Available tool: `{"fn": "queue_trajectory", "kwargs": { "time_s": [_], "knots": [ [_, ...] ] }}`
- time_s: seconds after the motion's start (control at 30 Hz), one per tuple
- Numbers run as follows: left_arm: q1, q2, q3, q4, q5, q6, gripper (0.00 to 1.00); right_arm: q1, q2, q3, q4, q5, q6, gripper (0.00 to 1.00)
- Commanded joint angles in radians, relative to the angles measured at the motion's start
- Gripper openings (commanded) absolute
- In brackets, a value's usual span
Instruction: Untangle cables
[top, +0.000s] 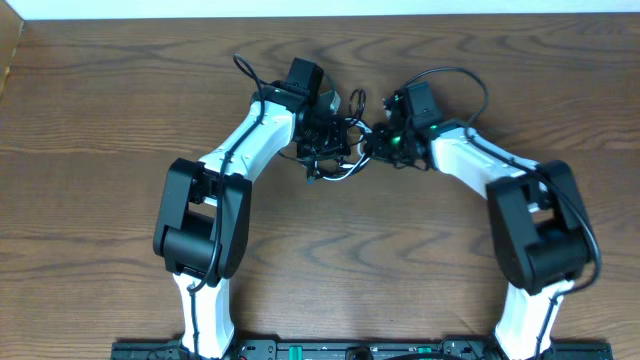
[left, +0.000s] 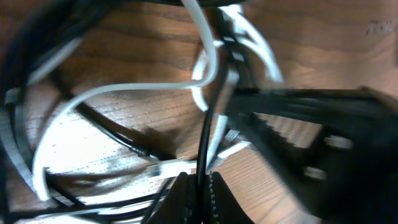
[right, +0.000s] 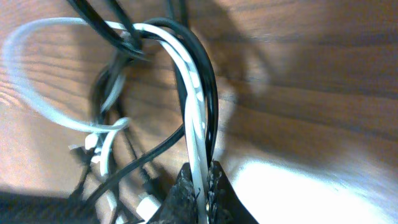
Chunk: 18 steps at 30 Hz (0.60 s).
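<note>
A tangle of thin cables (top: 335, 152) lies on the wooden table between my two grippers. My left gripper (top: 322, 140) is over the tangle's left side. In the left wrist view its jaws (left: 199, 190) are shut on a black cable (left: 205, 134), and a white cable (left: 112, 93) loops beside it. My right gripper (top: 383, 140) is at the tangle's right side. In the right wrist view its jaws (right: 200, 186) are shut on a white cable (right: 193, 118), with a black cable (right: 210, 99) running alongside it. The other gripper shows blurred in the left wrist view (left: 311, 124).
The wooden table (top: 100, 120) stretches around the arms. Thick black arm wires (top: 460, 75) arch over the right wrist and another (top: 245, 70) sticks out behind the left wrist. The arm bases stand at the front edge.
</note>
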<state>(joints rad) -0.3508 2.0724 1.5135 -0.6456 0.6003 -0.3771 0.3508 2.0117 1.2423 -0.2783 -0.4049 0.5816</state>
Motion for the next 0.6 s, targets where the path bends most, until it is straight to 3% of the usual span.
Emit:
{"fn": "queue_trajectory", "kwargs": {
  "time_s": [0.0, 0.07, 0.17, 0.37, 0.57],
  "knots": [
    [0.028, -0.011, -0.002, -0.005, 0.025, 0.137, 0.07, -0.055, -0.164, 0.006, -0.048, -0.01, -0.053, 0.01],
    [0.032, -0.033, 0.003, -0.006, 0.096, 0.205, 0.08, -0.071, -0.226, 0.006, -0.086, -0.029, -0.06, 0.01],
    [0.029, -0.089, 0.009, -0.005, 0.197, 0.292, 0.17, -0.086, -0.29, 0.006, -0.14, -0.035, -0.06, 0.01],
    [-0.016, -0.203, 0.009, -0.001, 0.226, 0.382, 0.5, -0.088, -0.314, 0.006, -0.187, -0.094, -0.06, 0.01],
    [-0.074, -0.194, 0.008, 0.008, 0.219, 0.396, 0.53, -0.098, -0.314, 0.007, -0.177, -0.202, -0.06, 0.01]
  ]
}}
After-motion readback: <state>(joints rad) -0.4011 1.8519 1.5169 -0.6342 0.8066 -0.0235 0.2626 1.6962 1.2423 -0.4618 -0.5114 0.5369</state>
